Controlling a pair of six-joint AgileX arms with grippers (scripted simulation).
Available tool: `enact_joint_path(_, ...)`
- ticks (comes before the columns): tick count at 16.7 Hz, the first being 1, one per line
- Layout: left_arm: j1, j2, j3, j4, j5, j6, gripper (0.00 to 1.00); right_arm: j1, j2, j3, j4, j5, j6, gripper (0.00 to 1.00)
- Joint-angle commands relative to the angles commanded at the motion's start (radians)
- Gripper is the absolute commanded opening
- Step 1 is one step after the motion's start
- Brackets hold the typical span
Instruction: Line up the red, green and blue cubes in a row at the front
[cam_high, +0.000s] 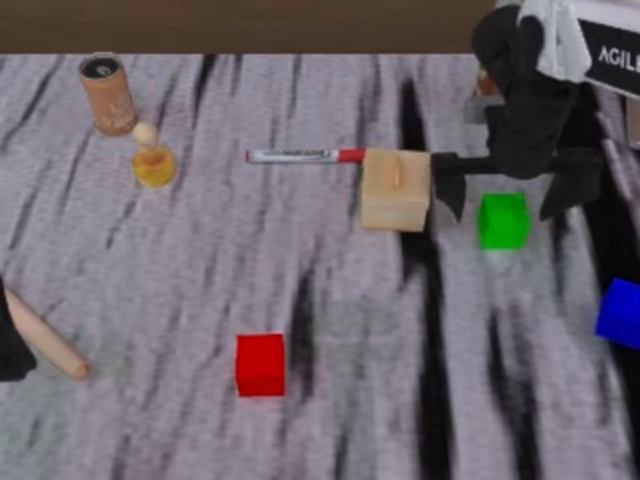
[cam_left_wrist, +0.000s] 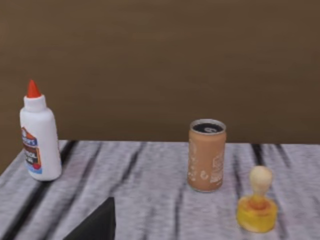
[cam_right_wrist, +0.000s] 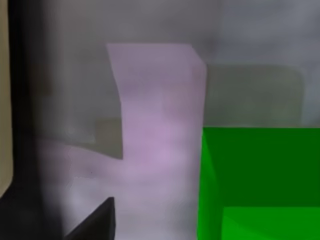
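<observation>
The right tool (cam_high: 503, 205) hangs over the right half of the tabletop (cam_high: 180, 300) with its 2 dark fingers spread wide, 1 on each side of the green cube (cam_high: 502, 221). The fingers straddle the cube without closing on it; whether either one touches it I cannot tell. In the right wrist view the green cube (cam_right_wrist: 260, 180) fills the near corner, glossy and flat-faced.

The red cube (cam_high: 260, 365) sits near the front, about mid-tabletop, well apart from the others. The blue cube (cam_high: 620, 313) lies at the right edge, partly cut off.

Just beside the green cube, on its left, stands a larger pale tan wooden block (cam_high: 396, 189) with rounded edges. A red-capped marker (cam_high: 305, 155) lies with its cap end next to the block. Farther left are a tan cylindrical can (cam_high: 107, 93) and a yellow-based wooden stamp (cam_high: 152, 158). The tabletop is grey with dark streaks.

The left arm stays at the left edge; its tool is only partly in sight. A pale wooden rod (cam_high: 45, 340) lies there. The left wrist view also shows a white glue bottle (cam_left_wrist: 39, 137) with a red tip.
</observation>
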Motion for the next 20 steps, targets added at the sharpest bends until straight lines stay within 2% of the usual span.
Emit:
enact_joint_path(6, 0.000, 0.000, 0.000, 0.000, 0.000, 0.000, 1.00, 0.001, 0.021, -0.048, 0.061, 0.000, 0.002, 1.00)
enact_joint_path(19, 0.000, 0.000, 0.000, 0.000, 0.000, 0.000, 1.00, 0.001, 0.021, -0.048, 0.061, 0.000, 0.002, 0.02)
enact_joint_path(20, 0.000, 0.000, 0.000, 0.000, 0.000, 0.000, 1.00, 0.001, 0.021, -0.048, 0.061, 0.000, 0.002, 0.00)
